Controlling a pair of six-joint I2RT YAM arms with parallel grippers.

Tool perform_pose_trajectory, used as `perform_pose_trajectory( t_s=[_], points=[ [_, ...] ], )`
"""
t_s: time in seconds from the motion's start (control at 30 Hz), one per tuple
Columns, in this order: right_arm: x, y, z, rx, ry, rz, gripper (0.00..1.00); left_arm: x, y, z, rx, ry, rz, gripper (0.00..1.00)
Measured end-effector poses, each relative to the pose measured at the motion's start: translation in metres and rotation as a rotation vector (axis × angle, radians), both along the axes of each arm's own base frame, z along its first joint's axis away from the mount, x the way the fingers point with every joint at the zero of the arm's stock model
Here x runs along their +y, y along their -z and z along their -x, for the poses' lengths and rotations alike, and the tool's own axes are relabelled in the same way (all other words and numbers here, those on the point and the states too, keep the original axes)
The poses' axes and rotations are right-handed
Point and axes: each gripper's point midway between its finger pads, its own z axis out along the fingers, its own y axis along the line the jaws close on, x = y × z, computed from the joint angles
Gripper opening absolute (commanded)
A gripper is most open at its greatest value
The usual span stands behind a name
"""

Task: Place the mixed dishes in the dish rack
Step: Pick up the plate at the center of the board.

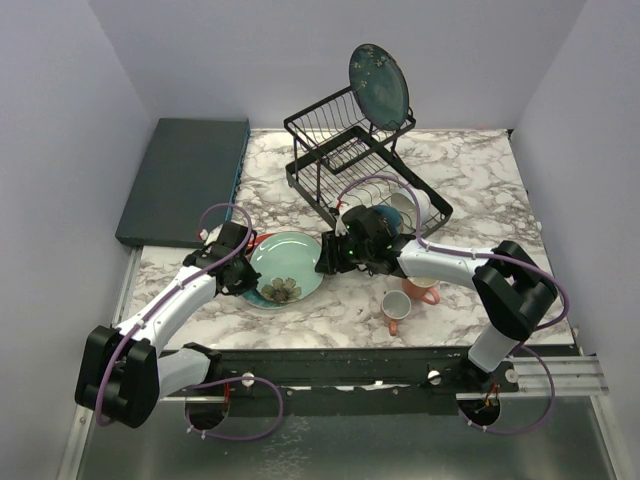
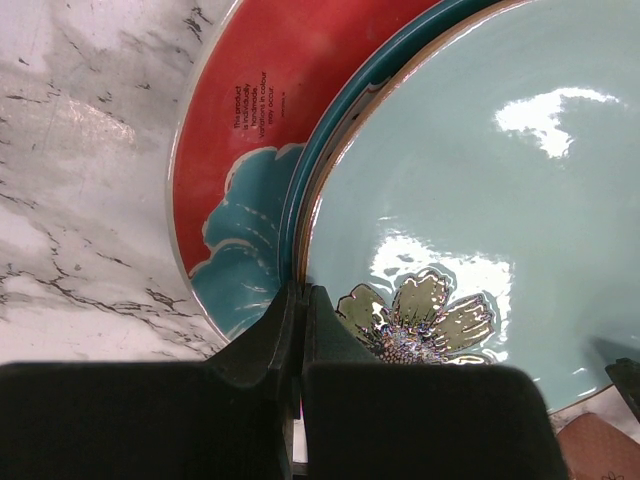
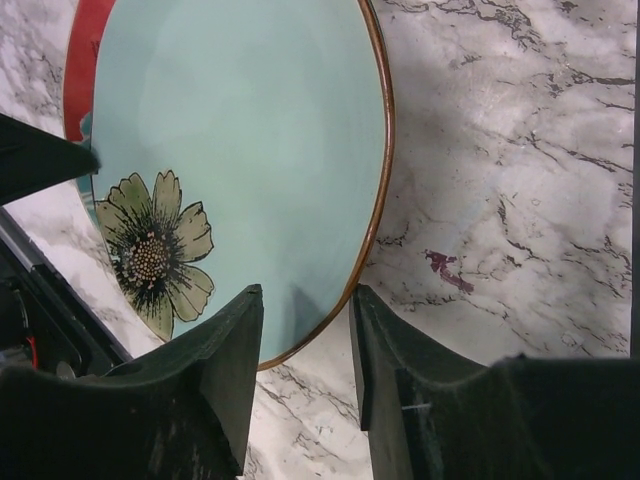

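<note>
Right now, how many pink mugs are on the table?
2: one pink mug near the table's front edge, the other behind it, partly under the right arm. Others may be hidden.

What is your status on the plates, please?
Left gripper shut at plates' edge. Right gripper open, straddling pale green plate rim. It lies on red-and-teal plate. Mugs nearby.

marble tabletop [image 1: 480, 190] | dark teal slab [image 1: 185, 180] lying flat, far-left corner | small red stain [image 3: 445, 268] on marble
</note>
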Motion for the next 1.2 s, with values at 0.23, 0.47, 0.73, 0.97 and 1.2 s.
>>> perform_pose_trajectory(
  t_s=[0.23, 0.47, 0.73, 0.97, 1.2],
  points=[
    [0.000, -0.003, -0.005, -0.019, 0.011, 0.011, 0.49, -0.004, -0.001, -0.001, -0.001, 0.011, 0.016, 0.00],
    [-0.001, -0.003, -0.006, -0.025, 0.014, 0.015, 0.45, -0.005, 0.000, -0.001, 0.001, 0.022, 0.018, 0.00],
    [0.003, -0.016, -0.010, -0.073, 0.008, -0.033, 0.40, -0.004, 0.001, 0.000, 0.004, 0.037, 0.009, 0.00],
    [0.013, -0.026, -0.010, -0.087, 0.008, -0.126, 0.40, -0.002, 0.003, 0.003, 0.018, 0.052, -0.004, 0.00],
    [0.027, -0.035, -0.008, -0.064, -0.006, -0.227, 0.40, -0.004, 0.002, 0.002, 0.013, 0.058, 0.005, 0.00]
  ],
)
